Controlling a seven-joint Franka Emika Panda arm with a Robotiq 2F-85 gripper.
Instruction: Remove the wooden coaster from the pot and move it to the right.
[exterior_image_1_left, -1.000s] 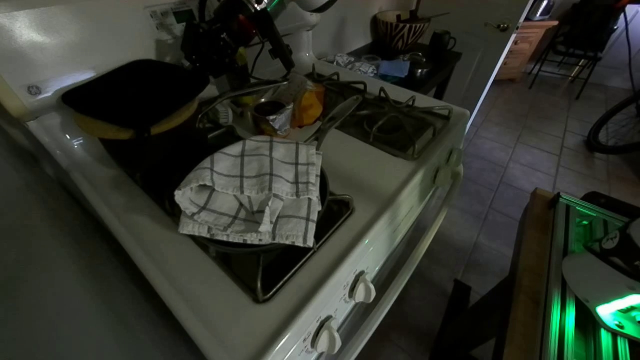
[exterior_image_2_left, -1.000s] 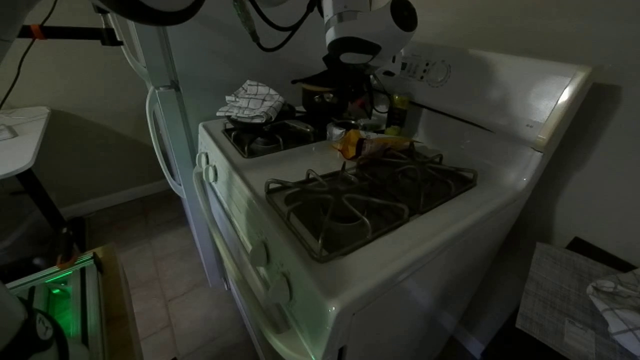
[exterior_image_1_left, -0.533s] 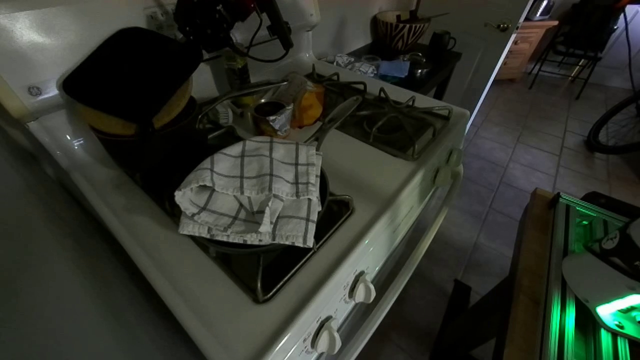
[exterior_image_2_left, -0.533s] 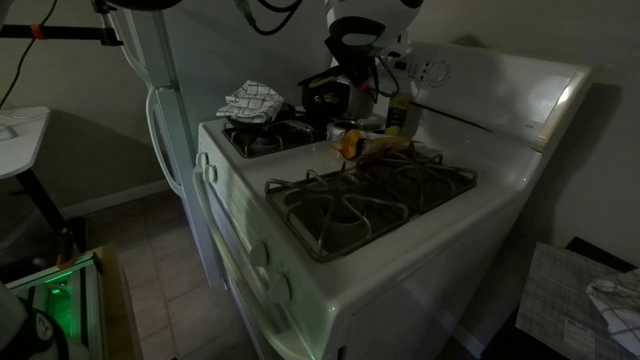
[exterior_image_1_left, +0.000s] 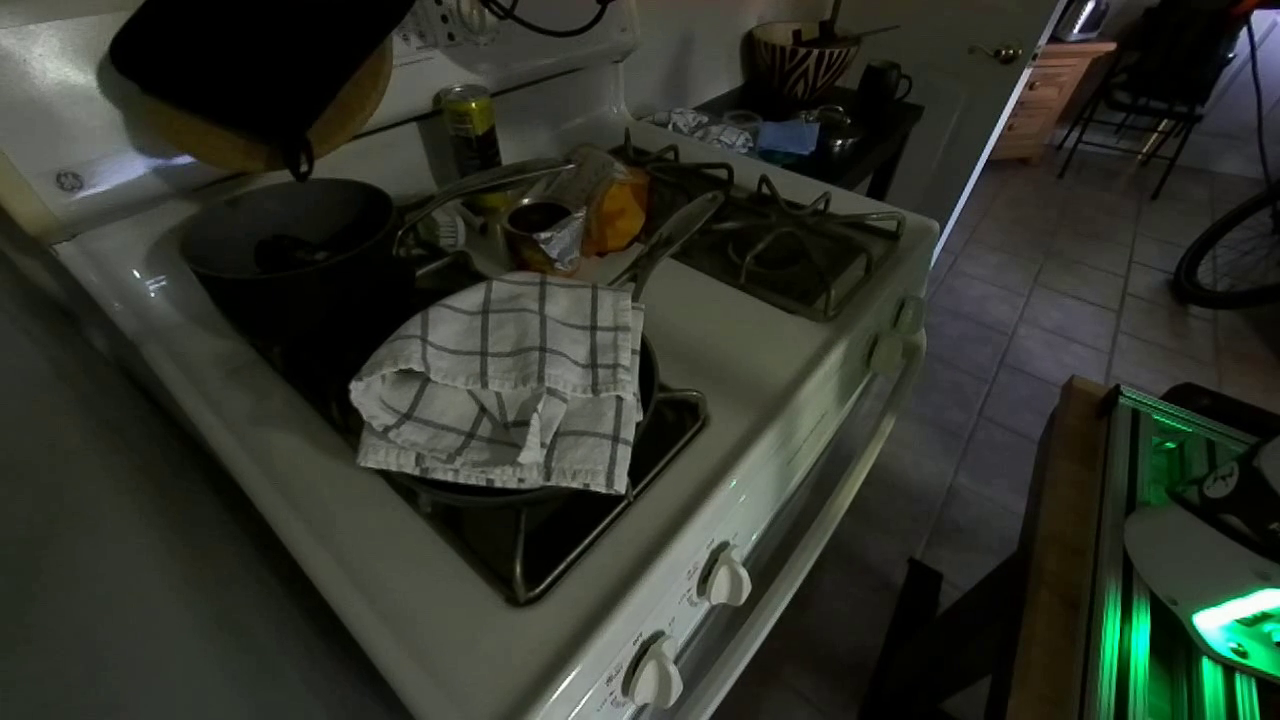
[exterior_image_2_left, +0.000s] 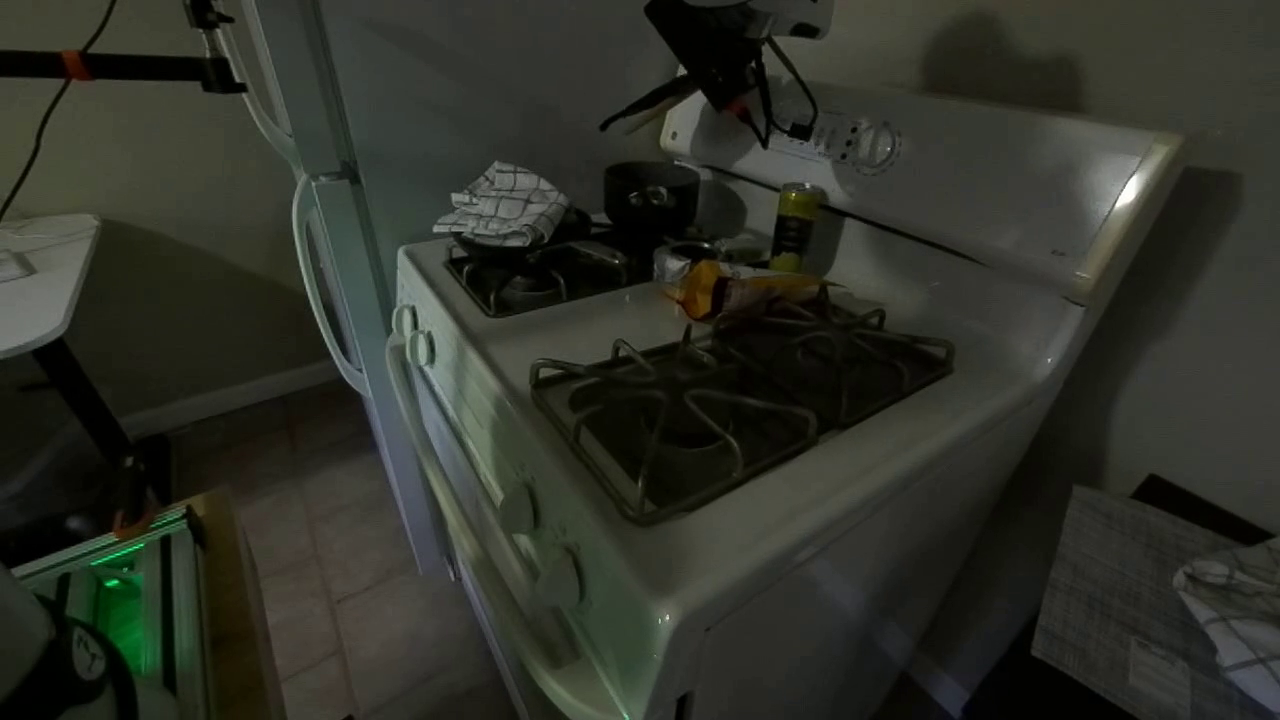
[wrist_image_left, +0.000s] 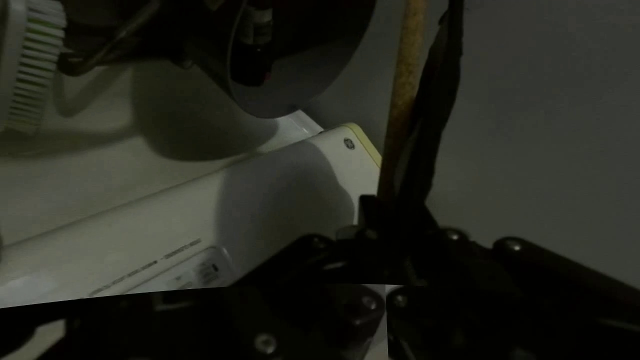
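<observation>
The wooden coaster, a round tan disc with a floppy black pad against its upper face, hangs tilted in the air above the pot. It also shows near edge-on in an exterior view and in the wrist view. The low dark pot stands uncovered on the rear burner; it also shows in an exterior view and the wrist view. A dark object lies inside it. My gripper is shut on the edge of the coaster and pad. Its fingertips are very dark.
A checked cloth covers a pan at the front burner. A can, an orange packet and a metal pan handle are beside the pot. Burner grates lie farther along. The stove's back panel rises behind.
The coaster and pad have lifted off the pot, first tilting, now well above it. The gripper and arm have risen with them. The pot's inside has come into view.
</observation>
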